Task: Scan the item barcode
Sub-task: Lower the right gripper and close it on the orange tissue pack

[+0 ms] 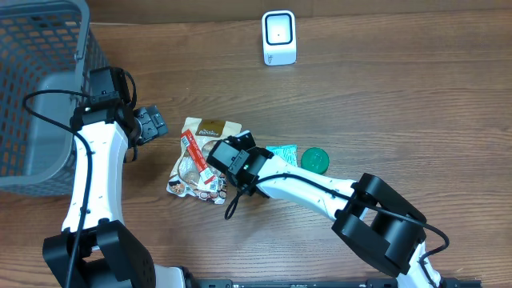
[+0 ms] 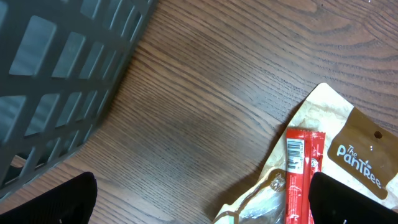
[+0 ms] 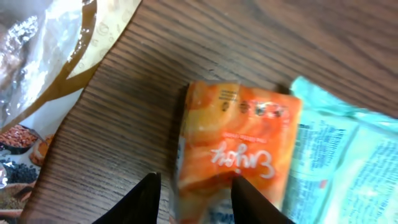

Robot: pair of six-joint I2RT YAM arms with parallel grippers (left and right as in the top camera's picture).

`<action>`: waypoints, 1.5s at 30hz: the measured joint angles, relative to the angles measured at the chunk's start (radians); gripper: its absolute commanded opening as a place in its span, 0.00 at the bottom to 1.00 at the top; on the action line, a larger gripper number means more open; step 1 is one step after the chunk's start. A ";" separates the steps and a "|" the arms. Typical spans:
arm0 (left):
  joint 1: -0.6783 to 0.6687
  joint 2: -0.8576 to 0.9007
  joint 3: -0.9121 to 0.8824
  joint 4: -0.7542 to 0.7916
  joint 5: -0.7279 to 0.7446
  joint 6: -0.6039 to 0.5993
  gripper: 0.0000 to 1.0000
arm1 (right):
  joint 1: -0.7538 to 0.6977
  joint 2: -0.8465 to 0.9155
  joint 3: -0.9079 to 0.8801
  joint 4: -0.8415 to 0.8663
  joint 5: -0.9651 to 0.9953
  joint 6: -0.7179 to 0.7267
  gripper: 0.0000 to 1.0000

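**benchrat:** Overhead first: what's in the basket [image 1: 36,88]?

**yam_fan:** It's the grey mesh one in the corner. All I can make out inside is its own grid floor, and the left arm's cable loops over it. Everything else is out on the table [image 1: 400,104].

**benchrat:** And the item?

**yam_fan:** It's an orange packet [image 3: 239,149], flat on the wood right under the right gripper [image 3: 196,196]. The fingers are apart, one over bare wood just beside the packet's edge, the other over the packet. It doesn't look pinched. A teal packet [image 3: 348,155] butts against its far side. A pouch [image 1: 210,132] lies on the basket side with a red stick [image 2: 297,174] on top.

**benchrat:** Left gripper?

**yam_fan:** The left gripper [image 1: 150,124] is spread wide between basket and pouch, nothing in it. The scanner [image 1: 278,38] stands well apart at the far edge.
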 measured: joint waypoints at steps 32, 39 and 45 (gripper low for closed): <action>0.000 0.000 0.000 0.000 0.000 0.000 1.00 | 0.000 0.047 0.044 -0.009 0.032 0.000 0.27; 0.000 0.000 0.000 0.000 0.000 0.000 1.00 | 0.000 0.054 0.044 -0.007 0.040 0.009 0.18; 0.000 0.000 0.000 0.000 0.000 0.000 1.00 | 0.000 0.054 0.044 -0.006 0.039 0.008 0.19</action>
